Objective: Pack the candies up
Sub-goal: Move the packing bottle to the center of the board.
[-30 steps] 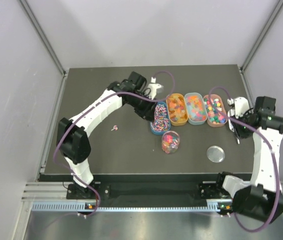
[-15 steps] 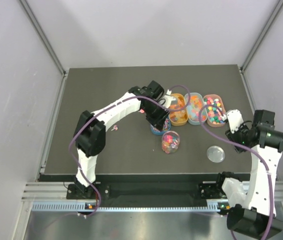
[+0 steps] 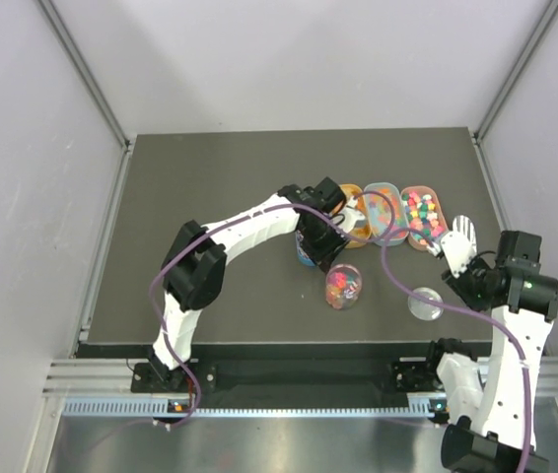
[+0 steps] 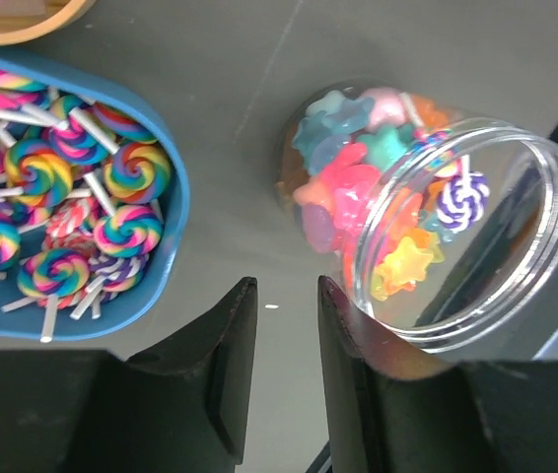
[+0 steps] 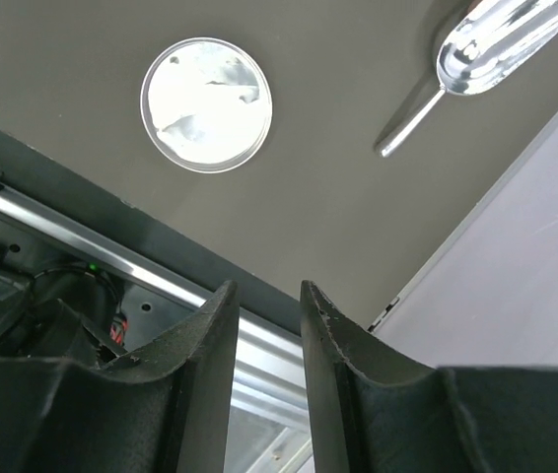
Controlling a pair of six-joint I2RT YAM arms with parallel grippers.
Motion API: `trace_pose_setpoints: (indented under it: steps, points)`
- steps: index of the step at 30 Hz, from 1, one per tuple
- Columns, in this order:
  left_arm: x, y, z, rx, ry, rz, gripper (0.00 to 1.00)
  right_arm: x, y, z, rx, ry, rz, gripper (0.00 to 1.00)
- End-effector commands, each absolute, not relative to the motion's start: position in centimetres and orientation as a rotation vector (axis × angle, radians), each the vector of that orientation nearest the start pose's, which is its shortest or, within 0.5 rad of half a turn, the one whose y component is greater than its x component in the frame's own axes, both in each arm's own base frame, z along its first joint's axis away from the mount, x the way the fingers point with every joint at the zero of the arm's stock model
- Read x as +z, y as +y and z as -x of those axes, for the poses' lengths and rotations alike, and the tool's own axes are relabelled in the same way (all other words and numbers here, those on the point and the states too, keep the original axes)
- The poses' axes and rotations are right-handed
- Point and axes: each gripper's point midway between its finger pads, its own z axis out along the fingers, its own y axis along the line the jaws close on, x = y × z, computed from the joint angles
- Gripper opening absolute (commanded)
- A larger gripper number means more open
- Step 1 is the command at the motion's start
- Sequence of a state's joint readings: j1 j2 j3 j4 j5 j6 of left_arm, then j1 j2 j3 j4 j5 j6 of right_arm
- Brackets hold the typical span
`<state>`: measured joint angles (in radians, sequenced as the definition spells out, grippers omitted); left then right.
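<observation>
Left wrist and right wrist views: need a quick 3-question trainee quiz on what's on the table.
1. True or false: the clear jar is empty.
2. The blue tray holds: A) swirl lollipops B) chocolate bars C) nothing.
3. In the right wrist view, what metal tool lies on the table apart from the round lid?

Key
1. False: it holds mixed candies.
2. A.
3. A scoop.
</observation>
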<state>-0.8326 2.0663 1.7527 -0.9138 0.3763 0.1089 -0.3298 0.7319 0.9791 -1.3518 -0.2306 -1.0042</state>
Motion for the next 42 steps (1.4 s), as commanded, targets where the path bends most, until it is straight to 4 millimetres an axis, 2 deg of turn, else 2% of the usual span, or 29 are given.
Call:
trace_pose_setpoints:
  steps: [1, 3, 4, 5, 7, 9, 11, 13, 15, 17, 20, 22, 24, 27, 28, 32, 36, 42]
  points:
    - [10.3, -35.4, -25.8, -0.582, 2.506, -1.372, 0.36, 17.6, -3.9, -13.6, -0.154, 2.434, 0.993, 0.31]
    - [11.3, -33.3, -26.4, -0.557, 2.499, -1.379, 0.36, 17.6, -4.0, -13.1, -0.172, 2.416, 1.098, 0.31]
    - [10.8, -31.4, -25.6, -0.544, 2.562, -1.385, 0.35, 17.3, -3.9, -12.8, -0.170, 2.415, 1.142, 0.30]
    - [11.3, -30.0, -25.6, -0.546, 2.572, -1.399, 0.35, 17.0, -3.7, -12.1, -0.156, 2.414, 1.200, 0.29]
    - [10.9, -27.8, -23.2, -0.543, 2.682, -1.451, 0.35, 15.9, -3.4, -11.5, -0.130, 2.371, 1.352, 0.29]
    - [10.5, -27.2, -22.0, -0.560, 2.710, -1.459, 0.35, 15.4, -3.1, -11.5, -0.097, 2.333, 1.438, 0.29]
    - [12.1, -28.3, -23.0, -0.599, 2.603, -1.370, 0.34, 15.0, -2.8, -12.2, -0.061, 2.309, 1.460, 0.29]
    - [13.7, -28.4, -23.9, -0.601, 2.524, -1.280, 0.34, 15.1, -1.9, -12.8, 0.033, 2.308, 1.426, 0.29]
    - [15.3, -29.1, -25.4, -0.623, 2.460, -1.178, 0.34, 14.6, -0.7, -13.6, 0.212, 2.392, 1.284, 0.29]
    - [17.0, -28.5, -26.8, -0.615, 2.426, -1.071, 0.34, 13.8, 0.1, -13.6, 0.357, 2.446, 1.241, 0.29]
    - [18.3, -27.2, -27.7, -0.634, 2.412, -0.969, 0.34, 12.8, 0.5, -14.1, 0.429, 2.480, 1.173, 0.29]
    - [19.2, -27.0, -27.8, -0.667, 2.383, -0.921, 0.36, 12.0, 0.6, -14.0, 0.472, 2.507, 1.165, 0.29]
    - [20.0, -27.7, -27.9, -0.719, 2.334, -0.884, 0.37, 10.9, 0.7, -13.7, 0.529, 2.559, 1.140, 0.29]
    - [21.2, -28.1, -27.7, -0.768, 2.317, -0.831, 0.38, 10.2, -0.3, -15.1, 0.465, 2.595, 1.082, 0.29]
    - [21.1, -28.3, -27.8, -0.775, 2.323, -0.824, 0.38, 9.9, -0.7, -16.0, 0.422, 2.592, 1.064, 0.29]
    - [20.7, -28.5, -27.9, -0.792, 2.336, -0.823, 0.38, 8.6, -2.1, -17.3, 0.382, 2.680, 1.015, 0.26]
    - [21.4, -29.0, -28.6, -0.803, 2.317, -0.816, 0.38, 8.4, -3.2, -19.2, 0.309, 2.689, 0.971, 0.25]
    - [21.7, -29.8, -30.0, -0.814, 2.310, -0.807, 0.38, 7.4, -4.4, -21.0, 0.222, 2.714, 0.946, 0.24]
